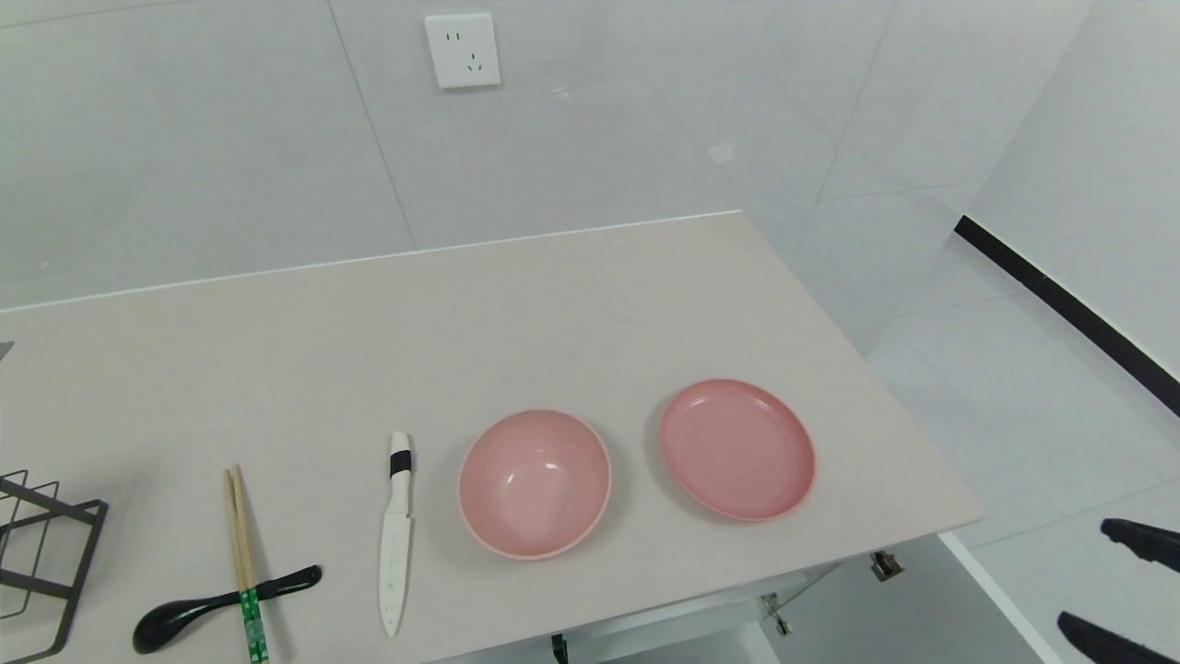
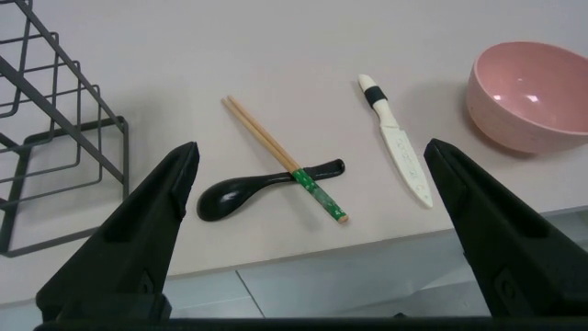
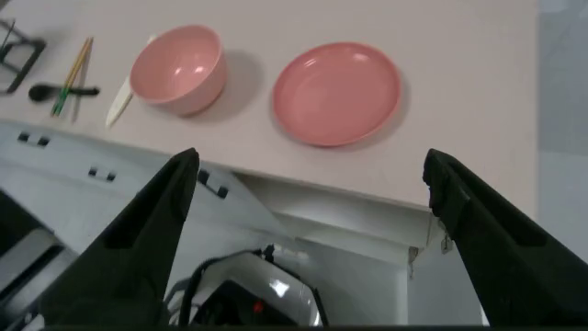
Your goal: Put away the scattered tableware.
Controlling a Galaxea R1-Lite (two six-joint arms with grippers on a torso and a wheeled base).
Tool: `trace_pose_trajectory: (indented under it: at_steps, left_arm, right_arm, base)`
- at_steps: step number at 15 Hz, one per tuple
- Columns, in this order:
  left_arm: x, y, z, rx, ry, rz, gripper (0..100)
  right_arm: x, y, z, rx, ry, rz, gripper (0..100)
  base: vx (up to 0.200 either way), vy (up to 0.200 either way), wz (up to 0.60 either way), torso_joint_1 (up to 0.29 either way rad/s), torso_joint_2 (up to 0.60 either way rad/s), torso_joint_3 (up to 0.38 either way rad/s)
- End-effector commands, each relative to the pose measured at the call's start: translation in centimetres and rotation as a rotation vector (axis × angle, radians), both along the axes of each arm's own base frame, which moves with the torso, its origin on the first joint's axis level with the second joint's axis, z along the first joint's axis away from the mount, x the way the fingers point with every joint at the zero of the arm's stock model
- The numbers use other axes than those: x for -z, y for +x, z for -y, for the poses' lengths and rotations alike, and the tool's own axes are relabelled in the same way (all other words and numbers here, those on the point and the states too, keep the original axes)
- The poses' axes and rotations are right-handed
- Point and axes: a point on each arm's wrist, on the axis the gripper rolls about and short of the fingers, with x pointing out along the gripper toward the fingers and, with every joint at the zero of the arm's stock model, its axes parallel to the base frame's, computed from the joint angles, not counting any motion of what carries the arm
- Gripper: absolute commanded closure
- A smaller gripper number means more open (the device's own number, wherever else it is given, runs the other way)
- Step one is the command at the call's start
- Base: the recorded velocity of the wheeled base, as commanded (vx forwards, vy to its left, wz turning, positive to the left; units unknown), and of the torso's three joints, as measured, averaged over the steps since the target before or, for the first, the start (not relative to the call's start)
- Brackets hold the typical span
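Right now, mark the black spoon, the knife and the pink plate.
black spoon point(image 1: 212, 607), head view, on its handle
knife point(image 1: 395, 544), head view, on the upper blade
pink plate point(image 1: 737, 449), head view, centre of its well

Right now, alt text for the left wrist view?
A pair of chopsticks lies across a black spoon on a pale counter, framed by the open left gripper. A white knife and a pink bowl lie to one side, a black wire rack to the other.

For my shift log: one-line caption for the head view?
Pink bowl, pink plate, white knife, and chopsticks crossing a black spoon lie on the counter beside a wire rack.
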Motion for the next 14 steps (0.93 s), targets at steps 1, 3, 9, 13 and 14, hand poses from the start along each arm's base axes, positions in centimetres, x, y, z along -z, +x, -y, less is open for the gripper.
trace_pose_trajectory:
  at_steps: [1,3,9,13,14]
  left_arm:
    - [0.0,0.0,0.0,0.000,0.003,-0.002,0]
    - [0.0,0.0,0.0,0.004,0.011,-0.003,0]
    - [0.0,0.0,0.0,0.004,0.009,-0.001,0]
    - [0.0,0.0,0.0,0.004,0.007,-0.001,0]
    - [0.0,0.0,0.0,0.004,0.007,-0.001,0]
  right_arm:
    - [0.9,1.9,-0.8,-0.055,-0.054,-0.107,0]
    - [1.6,3.4,-1.3,-0.067,-0.081,-0.191,0]
    - [3.5,7.8,-2.8,-0.085,-0.104,-0.260,0]
    - [3.7,9.2,-3.3,-0.051,-0.128,-0.274,0]
    - [3.7,9.2,-3.3,-0.051,-0.128,-0.274,0]
  base:
    - [0.000,0.000,0.00,0.000,0.00,0.000]
    - [0.000,0.000,0.00,0.000,0.00,0.000]
    - [0.000,0.000,0.00,0.000,0.00,0.000]
    - [0.000,0.000,0.00,0.000,0.00,0.000]
    - [0.000,0.000,0.00,0.000,0.00,0.000]
